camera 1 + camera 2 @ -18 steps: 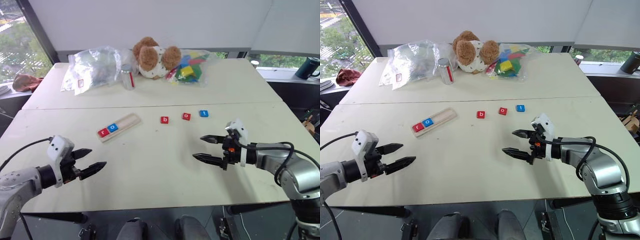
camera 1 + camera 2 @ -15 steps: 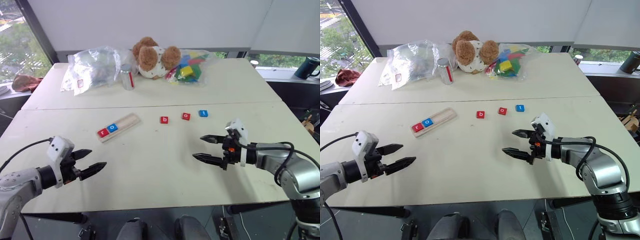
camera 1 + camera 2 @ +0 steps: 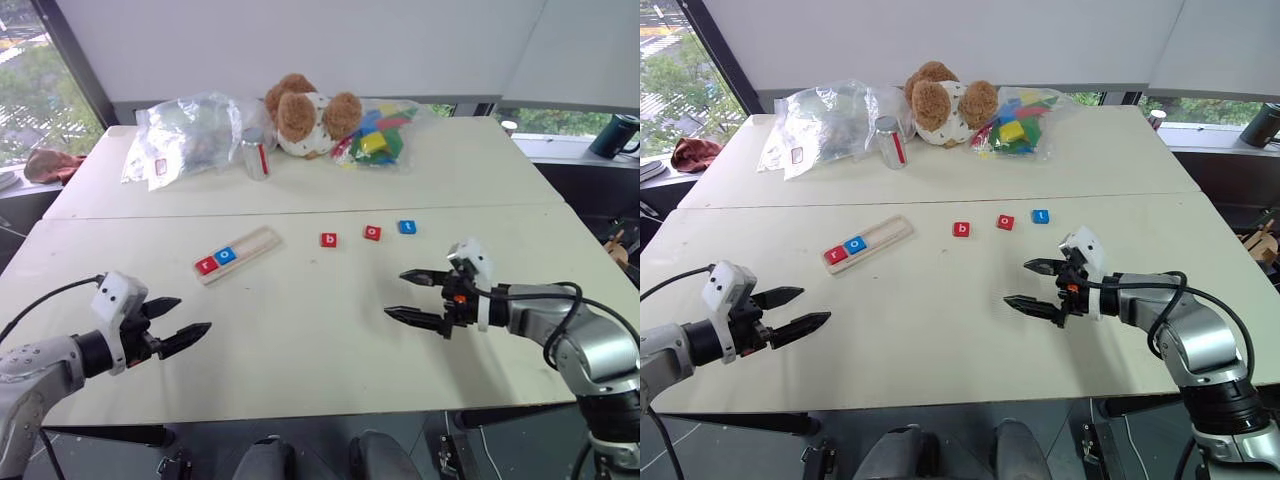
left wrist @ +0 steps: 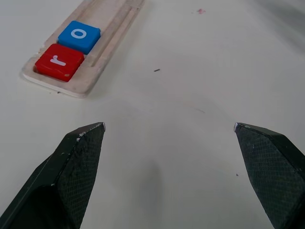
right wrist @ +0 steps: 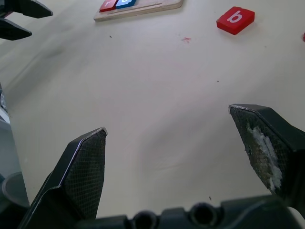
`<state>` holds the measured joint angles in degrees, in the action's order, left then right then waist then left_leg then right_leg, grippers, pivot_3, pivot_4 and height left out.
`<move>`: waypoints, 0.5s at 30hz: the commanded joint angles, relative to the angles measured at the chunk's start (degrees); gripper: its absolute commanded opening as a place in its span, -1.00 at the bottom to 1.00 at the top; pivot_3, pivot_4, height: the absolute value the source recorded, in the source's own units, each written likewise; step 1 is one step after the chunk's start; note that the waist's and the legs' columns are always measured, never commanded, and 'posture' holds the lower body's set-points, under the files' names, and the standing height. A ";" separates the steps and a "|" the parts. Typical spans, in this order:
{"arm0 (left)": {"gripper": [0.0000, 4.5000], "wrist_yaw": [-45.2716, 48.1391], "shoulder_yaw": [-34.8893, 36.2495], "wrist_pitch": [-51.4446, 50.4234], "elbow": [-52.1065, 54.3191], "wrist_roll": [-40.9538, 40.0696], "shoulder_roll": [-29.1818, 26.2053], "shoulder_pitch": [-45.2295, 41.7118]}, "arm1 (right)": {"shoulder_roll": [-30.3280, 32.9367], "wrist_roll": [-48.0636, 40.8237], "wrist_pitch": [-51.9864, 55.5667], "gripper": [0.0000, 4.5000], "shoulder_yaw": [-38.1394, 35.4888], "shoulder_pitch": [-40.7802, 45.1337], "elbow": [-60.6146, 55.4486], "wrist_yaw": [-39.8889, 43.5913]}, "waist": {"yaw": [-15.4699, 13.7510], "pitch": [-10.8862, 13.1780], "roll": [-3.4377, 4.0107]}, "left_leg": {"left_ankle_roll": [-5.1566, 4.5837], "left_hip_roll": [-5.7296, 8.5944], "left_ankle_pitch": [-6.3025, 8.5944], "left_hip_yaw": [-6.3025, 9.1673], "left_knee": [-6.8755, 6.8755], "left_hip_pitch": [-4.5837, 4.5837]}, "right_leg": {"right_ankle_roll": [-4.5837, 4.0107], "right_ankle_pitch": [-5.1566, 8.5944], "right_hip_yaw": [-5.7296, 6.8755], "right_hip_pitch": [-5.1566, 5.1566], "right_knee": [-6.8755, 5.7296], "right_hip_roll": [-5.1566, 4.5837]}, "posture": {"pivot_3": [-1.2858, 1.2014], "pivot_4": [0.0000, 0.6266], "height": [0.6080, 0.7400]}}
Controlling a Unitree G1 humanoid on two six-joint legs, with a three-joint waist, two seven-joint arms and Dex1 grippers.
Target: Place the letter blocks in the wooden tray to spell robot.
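Pale wood tray (image 3: 236, 253) on table (image 3: 300, 330): red r (image 4: 59, 61) at near end, blue o (image 4: 79, 36) touching it, three slots bare. Right of tray, apart in row: red b (image 3: 328, 240), red o (image 3: 372, 233), blue t (image 3: 406, 227). Left gripper (image 3: 178, 319) below tray, fingers wide, nothing held. Right gripper (image 3: 418, 296) below loose tiles, fingers wide, nothing held. Since earlier frames: right gripper still in place, tiles same. Guess: b goes next.
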<state>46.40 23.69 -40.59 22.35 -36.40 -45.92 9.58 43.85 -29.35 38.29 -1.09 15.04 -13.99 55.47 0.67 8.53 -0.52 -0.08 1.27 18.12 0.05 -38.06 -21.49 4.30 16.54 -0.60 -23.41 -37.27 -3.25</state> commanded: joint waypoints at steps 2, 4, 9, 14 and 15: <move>0.99 0.12 2.73 1.27 -0.56 0.31 -1.62 -1.68 | 0.55 1.25 -2.08 0.99 -0.04 2.37 1.13 0.69 | 0.00 0.00 0.00 | 0.00 0.00 0.00 0.00 0.00 0.00 | 0.00 0.00 0.00 0.00 0.00 0.00 | 0.03 -0.52 1.00; 0.99 0.62 2.95 1.29 -0.75 0.46 -2.27 -1.67 | 0.75 1.30 -2.06 0.99 -0.27 2.77 1.49 0.88 | 0.01 0.00 0.00 | 0.00 0.00 0.00 0.00 0.00 0.00 | 0.00 0.00 0.00 0.00 0.00 0.00 | 0.03 -0.52 1.00; 0.99 4.08 2.84 9.23 -10.38 6.13 -6.82 -5.09 | -1.60 -4.15 3.90 0.99 0.74 5.53 -5.05 0.02 | 0.01 0.03 0.04 | 0.00 0.00 0.00 0.00 0.08 -0.01 | 0.00 0.00 0.01 -0.02 0.06 0.00 | 0.03 -0.52 1.00; 0.99 9.42 -2.86 20.81 -24.43 12.27 -9.16 -13.39 | -7.00 -7.62 9.55 0.99 4.87 8.81 -12.63 -4.12 | 0.13 0.05 0.09 | 0.02 -0.02 -0.01 0.06 0.12 0.00 | -0.03 0.00 0.07 -0.06 0.00 0.01 | 0.03 -0.52 1.00; 0.99 10.12 -3.86 22.21 -26.09 13.11 -9.03 -14.65 | -7.66 -7.45 9.94 0.99 5.52 9.17 -13.22 -4.89 | 0.01 0.04 0.08 | 0.02 -0.01 -0.01 0.05 0.12 -0.02 | -0.02 -0.01 0.07 -0.06 0.05 -0.01 | 0.03 -0.52 1.00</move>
<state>54.95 21.25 -21.81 -1.63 -25.09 -54.60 -4.20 36.61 -35.62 47.53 3.94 23.30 -24.66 51.91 0.69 8.58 -0.43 -0.06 1.27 18.11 0.10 -37.94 -21.56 4.29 16.54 -0.52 -23.47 -37.18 -3.26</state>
